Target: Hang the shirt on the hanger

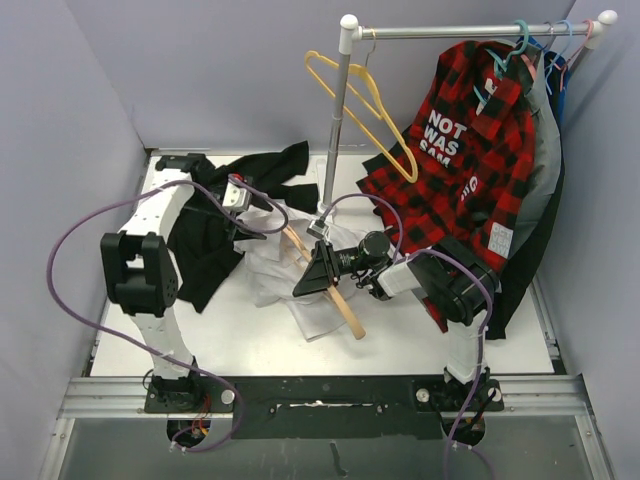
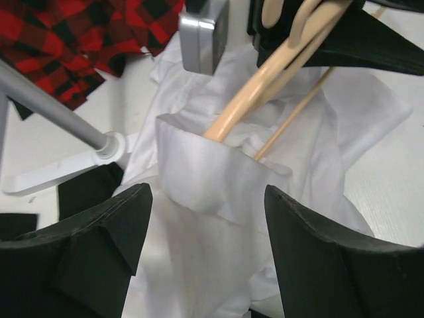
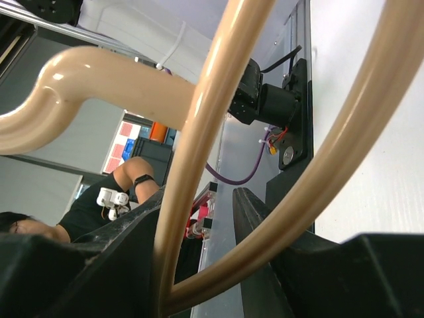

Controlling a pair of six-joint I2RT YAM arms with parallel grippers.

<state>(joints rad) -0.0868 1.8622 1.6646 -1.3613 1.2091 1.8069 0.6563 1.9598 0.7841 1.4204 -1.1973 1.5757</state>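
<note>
Shirt (image 1: 272, 268) crumpled mid-table (image 1: 400, 340), hanger (image 1: 350, 318) arm poked into its collar. Right gripper (image 1: 318, 275) clamped on hanger. Left gripper (image 2: 207, 199) open, empty, facing collar. Risk: left pinches one thin layer and collar slides off.

Top external: we look from above and behind the arm bases, facing forward and down over the whole table (image 1: 240, 345). The hanger (image 1: 343, 305) sits mid-view, small and far.

Left wrist: we look down past the spread fingers of the left gripper (image 2: 207, 193), close over the shirt (image 2: 199, 179). The hanger is just beyond it, with the rack pole (image 2: 53, 99) off to the hanger's side.

Right wrist: we sit pressed against the hanger, its tan bars filling the view. We face low along the table to an arm base (image 3: 271, 106) behind the hanger.

All three share the hanger; top and left wrist also share shirt and pole.
</note>
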